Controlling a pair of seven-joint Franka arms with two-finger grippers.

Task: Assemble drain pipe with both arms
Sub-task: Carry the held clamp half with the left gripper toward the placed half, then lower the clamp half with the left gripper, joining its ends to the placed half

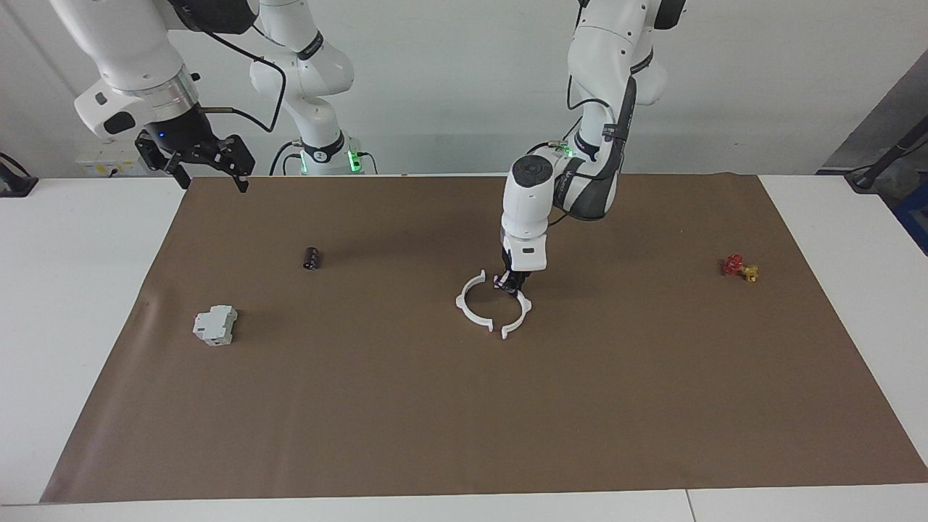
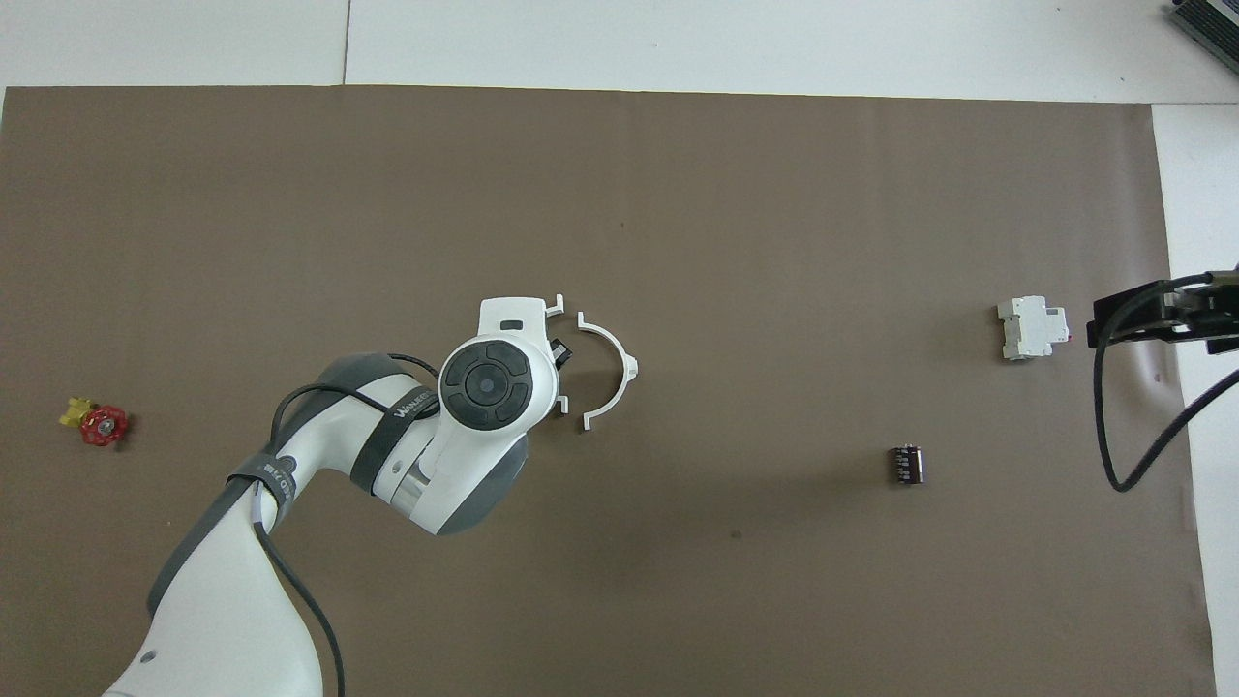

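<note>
Hiding one half-ring (image 2: pixel 557 308), left arm (image 2: pixel 484 387) overhangs.

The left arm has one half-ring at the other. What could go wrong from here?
1. The left gripper pinches its half-ring near one end, so it could twist as it closes on the loose half-ring.
2. That loose half lies unheld on the mat; a push may just slide it.
3. The right gripper waits open over the mat's side edge, too distant to brace anything.
</note>
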